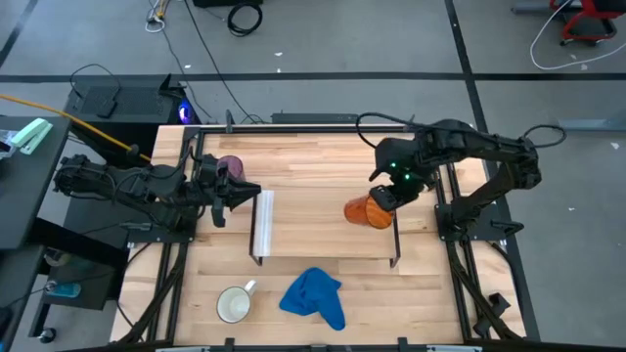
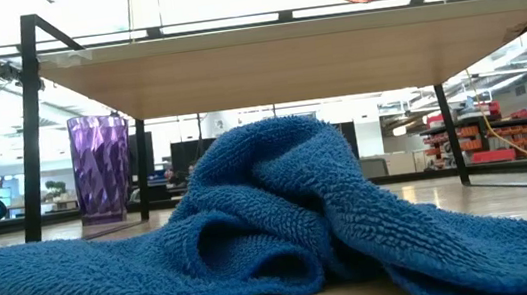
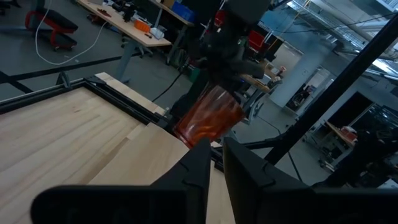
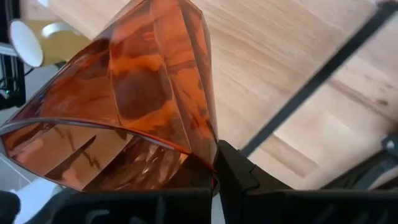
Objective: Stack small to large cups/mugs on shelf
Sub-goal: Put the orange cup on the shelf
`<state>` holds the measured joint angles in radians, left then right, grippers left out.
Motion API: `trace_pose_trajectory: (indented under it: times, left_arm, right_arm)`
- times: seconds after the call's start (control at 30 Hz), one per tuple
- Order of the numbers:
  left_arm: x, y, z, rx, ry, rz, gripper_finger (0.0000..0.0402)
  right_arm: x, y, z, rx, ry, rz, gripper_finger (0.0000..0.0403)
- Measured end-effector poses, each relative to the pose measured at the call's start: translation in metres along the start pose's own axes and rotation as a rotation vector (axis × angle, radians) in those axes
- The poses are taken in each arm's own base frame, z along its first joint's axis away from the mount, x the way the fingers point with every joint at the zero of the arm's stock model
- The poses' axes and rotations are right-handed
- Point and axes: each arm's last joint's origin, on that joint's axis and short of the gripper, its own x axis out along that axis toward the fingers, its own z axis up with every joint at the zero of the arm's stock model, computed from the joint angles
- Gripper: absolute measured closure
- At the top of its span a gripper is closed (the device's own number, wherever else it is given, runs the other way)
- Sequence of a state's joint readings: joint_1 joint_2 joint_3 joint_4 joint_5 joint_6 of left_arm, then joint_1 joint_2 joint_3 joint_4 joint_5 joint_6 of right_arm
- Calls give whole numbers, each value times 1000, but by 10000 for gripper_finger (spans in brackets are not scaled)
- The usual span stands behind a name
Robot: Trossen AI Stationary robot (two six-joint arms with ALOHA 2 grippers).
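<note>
right claw (image 1: 383, 198) | grips faceted translucent orange cup (image 1: 367, 211) | above wooden shelf (image 1: 323, 225)

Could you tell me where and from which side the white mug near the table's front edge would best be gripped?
The white mug stands upright, mouth open to the top, on the tabletop in front of the shelf, its handle pointing toward the shelf. Probably best: come from straight above and pinch the rim on the side away from the handle, one finger inside. The blue cloth lies close beside it, so avoid that side.
</note>
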<state>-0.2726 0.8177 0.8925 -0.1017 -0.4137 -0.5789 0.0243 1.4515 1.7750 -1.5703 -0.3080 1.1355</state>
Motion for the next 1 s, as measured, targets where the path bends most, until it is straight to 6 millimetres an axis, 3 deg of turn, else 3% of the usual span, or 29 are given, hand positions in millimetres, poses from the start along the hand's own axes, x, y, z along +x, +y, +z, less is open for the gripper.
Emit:
trace_pose_trajectory:
  times: [0.63,1.0]
  left_arm:
    - [0,0,0,26,-1,0,353]
    - [0,0,0,26,-1,0,351]
  right_arm:
    - [34,-13,-3,75,83,-125,394]
    - [37,-14,-2,86,71,-142,394]
